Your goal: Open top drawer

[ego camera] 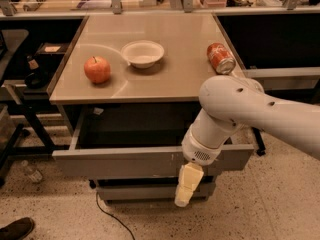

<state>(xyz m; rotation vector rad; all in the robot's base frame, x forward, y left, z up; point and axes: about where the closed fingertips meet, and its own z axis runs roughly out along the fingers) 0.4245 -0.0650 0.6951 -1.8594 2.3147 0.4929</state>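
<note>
The top drawer (115, 162) is pulled out toward me from under the tabletop. Its wide grey front stands well clear of the cabinet, and its dark shallow tray (135, 129) is exposed. My gripper (185, 186) is pale yellow and hangs down in front of the drawer front, right of centre. The white wrist (202, 146) sits over the front's top edge. The gripper reaches down to the narrower drawer front (140, 191) below.
On the tabletop (170, 84) are a red apple (97, 69), a white bowl (143, 53) and a tipped red can (220, 58). A cable (107, 219) lies on the floor. A shoe (17, 228) is at the bottom left. Dark shelving stands on both sides.
</note>
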